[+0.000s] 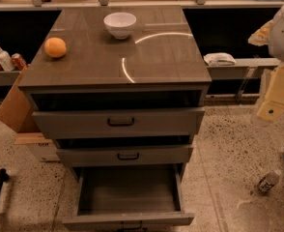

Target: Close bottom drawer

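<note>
The grey-brown cabinet (115, 57) has three drawers. The bottom drawer (127, 220) is pulled far out towards me. Its deep plain box (127, 190) is open and empty, and its front panel lies at the lower edge of the view, with the dark handle (131, 225) barely showing. The middle drawer (125, 155) and the top drawer (118, 122) stick out a little. My gripper (271, 109), cream-coloured under the white arm, hangs at the right edge. It is higher than the cabinet top, well right of the cabinet, and touches nothing.
An orange (55, 47) and a white bowl (120, 24) sit on the cabinet top. A cardboard box (14, 108) leans at the cabinet's left side. A small bottle (268, 181) lies on the floor at right. A cloth (219, 59) lies on the right shelf.
</note>
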Motion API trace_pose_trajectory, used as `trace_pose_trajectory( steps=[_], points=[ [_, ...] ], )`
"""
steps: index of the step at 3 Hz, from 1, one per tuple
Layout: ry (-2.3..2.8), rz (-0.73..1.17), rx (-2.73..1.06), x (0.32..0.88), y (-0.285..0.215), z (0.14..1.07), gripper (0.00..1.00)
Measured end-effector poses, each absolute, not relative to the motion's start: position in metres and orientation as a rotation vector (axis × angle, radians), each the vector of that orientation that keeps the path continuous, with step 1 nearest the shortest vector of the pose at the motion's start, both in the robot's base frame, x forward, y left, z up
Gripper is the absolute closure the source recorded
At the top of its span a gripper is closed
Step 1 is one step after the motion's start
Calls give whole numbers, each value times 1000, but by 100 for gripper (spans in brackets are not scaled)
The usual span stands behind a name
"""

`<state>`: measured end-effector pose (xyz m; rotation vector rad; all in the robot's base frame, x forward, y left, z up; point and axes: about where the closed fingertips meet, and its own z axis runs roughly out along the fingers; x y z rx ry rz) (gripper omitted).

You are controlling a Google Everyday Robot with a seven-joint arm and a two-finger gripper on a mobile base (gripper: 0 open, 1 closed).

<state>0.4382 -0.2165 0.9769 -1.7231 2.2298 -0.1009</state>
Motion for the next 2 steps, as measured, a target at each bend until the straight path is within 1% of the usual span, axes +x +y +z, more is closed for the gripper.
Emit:
trace_pose_trajectory(
  steps=[1,2],
  points=[
    [2230,-101,-1723,438,-216,977,0],
    [2204,-6,-1672,438,-209,970,0]
  ],
)
